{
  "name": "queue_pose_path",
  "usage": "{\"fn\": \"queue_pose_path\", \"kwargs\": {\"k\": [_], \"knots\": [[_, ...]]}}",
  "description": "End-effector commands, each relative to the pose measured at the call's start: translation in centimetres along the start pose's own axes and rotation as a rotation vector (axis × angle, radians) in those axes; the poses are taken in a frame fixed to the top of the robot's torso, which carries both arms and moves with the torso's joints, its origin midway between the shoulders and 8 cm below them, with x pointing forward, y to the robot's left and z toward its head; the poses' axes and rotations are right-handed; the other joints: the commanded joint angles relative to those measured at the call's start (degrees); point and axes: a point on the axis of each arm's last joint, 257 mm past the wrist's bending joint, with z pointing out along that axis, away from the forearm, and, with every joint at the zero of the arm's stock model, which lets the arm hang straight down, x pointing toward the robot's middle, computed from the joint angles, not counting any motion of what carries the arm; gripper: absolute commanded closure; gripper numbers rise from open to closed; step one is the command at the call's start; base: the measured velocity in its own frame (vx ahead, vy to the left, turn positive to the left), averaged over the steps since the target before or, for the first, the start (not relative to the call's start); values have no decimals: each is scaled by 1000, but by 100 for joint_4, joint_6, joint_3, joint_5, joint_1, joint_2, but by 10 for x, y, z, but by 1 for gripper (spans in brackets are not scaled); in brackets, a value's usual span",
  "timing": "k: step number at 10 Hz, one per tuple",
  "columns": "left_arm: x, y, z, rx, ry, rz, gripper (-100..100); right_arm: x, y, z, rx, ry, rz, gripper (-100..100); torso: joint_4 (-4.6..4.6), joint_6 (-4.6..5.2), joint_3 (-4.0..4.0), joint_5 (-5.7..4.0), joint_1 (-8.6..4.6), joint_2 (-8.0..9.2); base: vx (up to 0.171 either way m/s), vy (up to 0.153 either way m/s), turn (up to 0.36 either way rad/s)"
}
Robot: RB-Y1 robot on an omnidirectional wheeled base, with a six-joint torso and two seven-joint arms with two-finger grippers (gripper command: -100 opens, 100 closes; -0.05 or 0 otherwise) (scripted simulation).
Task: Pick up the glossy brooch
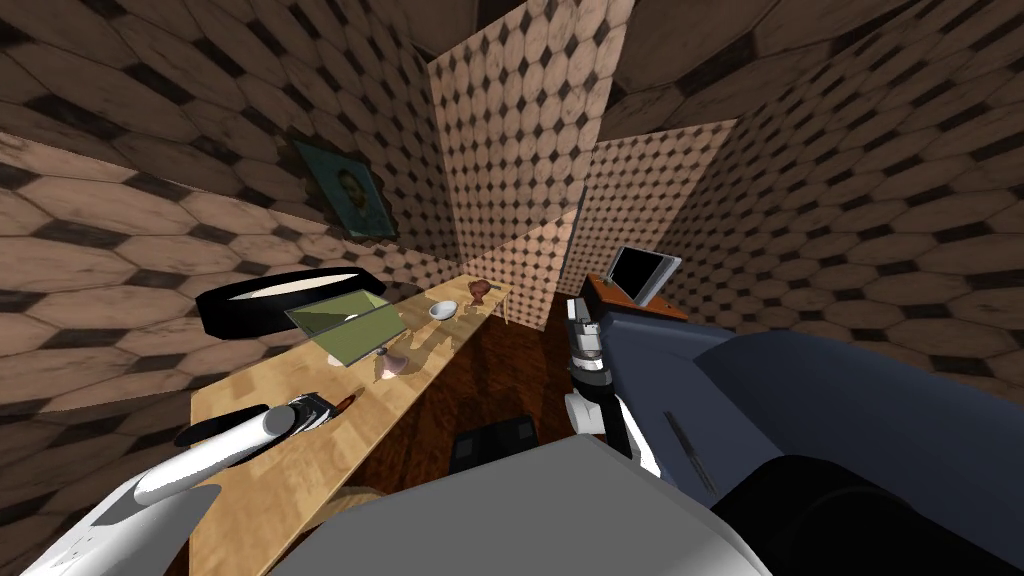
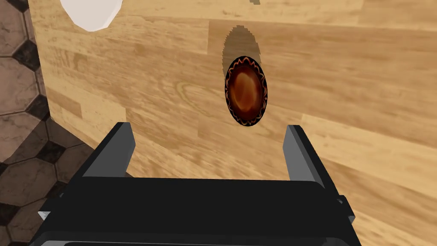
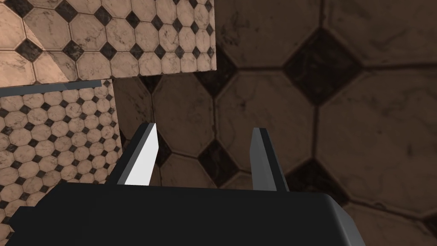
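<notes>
Left gripper (image 2: 209, 127), fingers spread wide, hovers just short of the brooch (image 2: 246, 92), which sits on the wooden table (image 2: 341, 64). I judge the spread serves the approach: the dark red oval brooch lies ahead of the gap, nearer one finger than the other, so I would shift the hand sideways before closing. Neither finger touches it yet. Right gripper (image 3: 205, 128), also spread and empty, is held up away from the table, presumably to keep out of the working arm's way.
</notes>
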Motion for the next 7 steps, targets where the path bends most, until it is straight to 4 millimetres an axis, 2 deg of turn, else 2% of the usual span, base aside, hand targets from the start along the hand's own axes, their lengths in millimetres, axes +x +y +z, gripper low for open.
{"fn": "queue_pose_path", "kwargs": {"k": [1, 5, 7], "knots": [[-10, 9, 2, -56, -24, -40, -100, 0, 0, 0, 0, 0, 0, 0, 0, 0, 0, 0, 0, 0, -2, 63, -188], [-38, 37, 6, -174, -88, -115, -100, 0, 0, 0, 0, 0, 0, 0, 0, 0, -1, 0, 2, -2, 3, 67, -136], [-45, 46, 6, -219, -108, -143, -100, 0, 0, 0, 0, 0, 0, 0, -1, 0, -2, 0, 0, -3, 4, 69, -133]]}}
